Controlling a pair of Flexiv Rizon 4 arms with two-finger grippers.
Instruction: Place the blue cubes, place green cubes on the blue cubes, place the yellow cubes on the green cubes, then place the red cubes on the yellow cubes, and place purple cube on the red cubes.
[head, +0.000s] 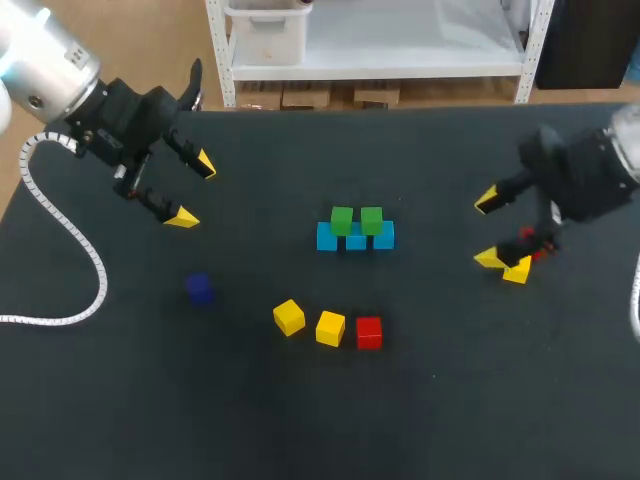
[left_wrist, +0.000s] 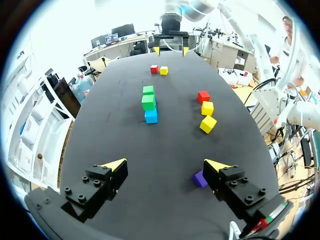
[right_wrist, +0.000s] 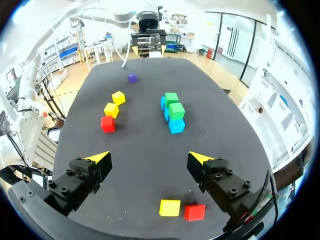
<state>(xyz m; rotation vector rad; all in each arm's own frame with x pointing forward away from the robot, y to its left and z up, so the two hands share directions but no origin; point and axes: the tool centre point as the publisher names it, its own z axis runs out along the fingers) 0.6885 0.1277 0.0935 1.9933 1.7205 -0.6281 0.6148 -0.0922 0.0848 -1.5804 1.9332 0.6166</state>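
- Green cubes (head: 342, 221) sat on blue cubes (head: 327, 238) near the surface (head: 450, 380) middle.
- Left fingers (head: 182, 217) stood wide open, empty.
- Right fingers (head: 487, 199) were also wide open, empty.

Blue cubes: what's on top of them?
Two green cubes sit side by side on the row of three blue cubes. Nothing is on the greens. The middle blue's top is mostly covered, so how they seat there cannot be seen.
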